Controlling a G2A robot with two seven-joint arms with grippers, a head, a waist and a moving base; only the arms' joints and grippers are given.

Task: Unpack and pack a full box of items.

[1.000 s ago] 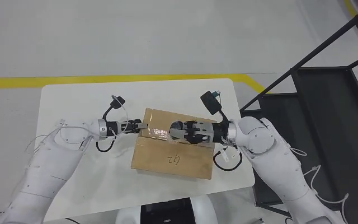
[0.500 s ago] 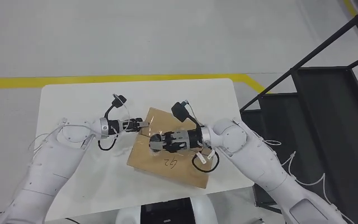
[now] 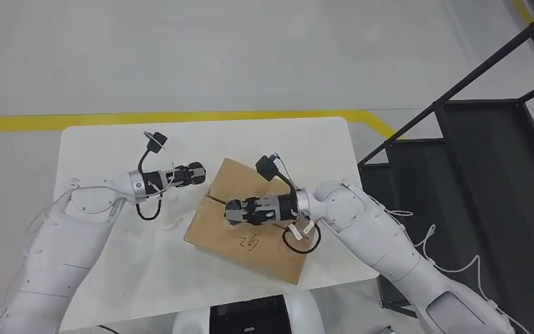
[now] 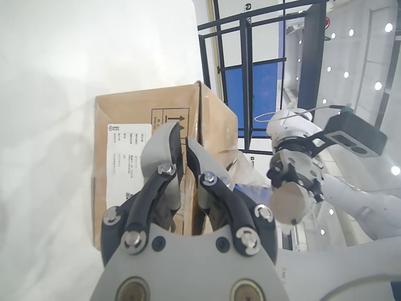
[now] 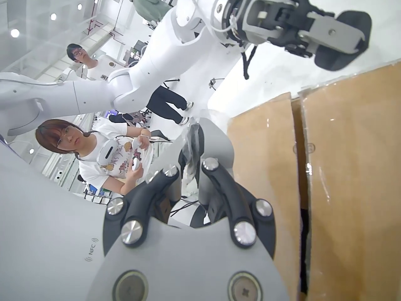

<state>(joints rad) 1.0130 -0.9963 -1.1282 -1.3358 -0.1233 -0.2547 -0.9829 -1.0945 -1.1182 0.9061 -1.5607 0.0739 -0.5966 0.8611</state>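
Well, from my seat the cardboard box (image 3: 250,234) sits skewed on the white table (image 3: 108,150), near the middle and toward the front edge. Its top flaps (image 5: 344,158) are down, with a dark slit along the seam between them. My right gripper (image 3: 230,211) lies low over the box top near that seam, fingers pinched together on a crumpled strip of clear film (image 5: 189,136). My left gripper (image 3: 199,173) hangs just beside the box's far left corner, apart from the cardboard; its fingers (image 4: 163,145) are nearly together, only a thin gap between them, with nothing held
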